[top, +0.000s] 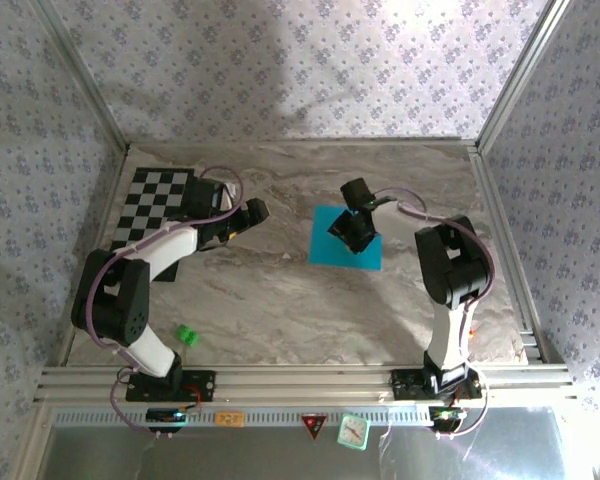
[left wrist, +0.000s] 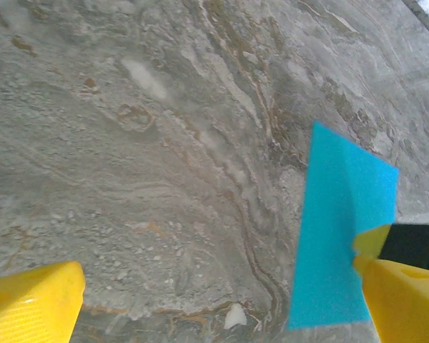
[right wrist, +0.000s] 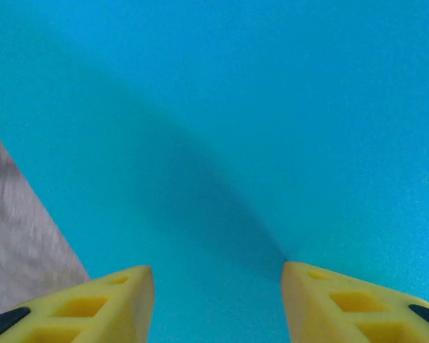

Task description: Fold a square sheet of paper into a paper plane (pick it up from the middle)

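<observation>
Cyan-blue and flat, the square sheet of paper (top: 327,248) lay on the marbled counter (top: 280,300) right of centre, none of it lifted that could be seen.

From its base at the near right, the right arm (top: 450,290) rose to a bent elbow. It then folded back leftward, so its wrist hung over the sheet's far half. The right jaws pointed down at the paper and stood partly released. In the right wrist view both yellow fingers (right wrist: 343,307) were apart, with plain blue paper (right wrist: 236,107) between them and nothing clenched. A soft shadow ran across the sheet toward one fingertip, and whether the tips pressed the paper could not be told.

From the near left, the left arm (top: 130,300) leaned up and inward, its forearm crossing a corner of the checkerboard mat (top: 150,200). The left jaws were fully released, their fingers (left wrist: 28,304) wide apart over bare stone, short of the sheet's left edge (left wrist: 343,229).

Open counter lay all round the sheet, which sat well apart from the frame rail (top: 300,378) and the side walls. A small green block (top: 187,335) sat near the front edge, beside the left arm and far from the paper.
</observation>
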You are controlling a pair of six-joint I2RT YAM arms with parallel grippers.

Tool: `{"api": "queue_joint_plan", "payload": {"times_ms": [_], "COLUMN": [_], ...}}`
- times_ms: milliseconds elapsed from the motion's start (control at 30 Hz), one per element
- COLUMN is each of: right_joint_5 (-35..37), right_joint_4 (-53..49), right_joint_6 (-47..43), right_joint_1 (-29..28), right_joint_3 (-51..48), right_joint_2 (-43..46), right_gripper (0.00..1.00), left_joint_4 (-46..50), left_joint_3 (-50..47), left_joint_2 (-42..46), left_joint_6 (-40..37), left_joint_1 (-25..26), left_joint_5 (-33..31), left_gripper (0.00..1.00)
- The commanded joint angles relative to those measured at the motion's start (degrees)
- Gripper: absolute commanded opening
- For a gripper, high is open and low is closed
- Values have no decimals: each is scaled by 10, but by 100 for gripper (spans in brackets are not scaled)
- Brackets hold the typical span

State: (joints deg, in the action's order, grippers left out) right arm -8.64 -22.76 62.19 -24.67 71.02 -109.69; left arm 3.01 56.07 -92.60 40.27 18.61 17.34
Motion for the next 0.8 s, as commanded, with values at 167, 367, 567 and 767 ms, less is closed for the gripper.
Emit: {"api": "queue_joint_plan", "payload": {"times_ms": [167,367,567,767], "right_joint_5": [-39,-75,-72,-39], "right_joint_4": [-16,-132,-131,-128], "right_joint_6": [-159,-328,-334,-288], "right_joint_1": [108,154,152,121], "right_joint_3": [22,120,136,115], "right_joint_2": [65,-39,-76,-90], "right_gripper": [54,53,53,54], "left_joint_4": [28,43,51,66], "left_joint_3": [59,94,111,124], "left_joint_2": [-35,-68,-81,-88], "left_joint_6": [7,9,11,10], "left_joint_1": [53,92,109,115], "left_joint_5": [2,3,4,2], "left_gripper": [99,99,99,99]}}
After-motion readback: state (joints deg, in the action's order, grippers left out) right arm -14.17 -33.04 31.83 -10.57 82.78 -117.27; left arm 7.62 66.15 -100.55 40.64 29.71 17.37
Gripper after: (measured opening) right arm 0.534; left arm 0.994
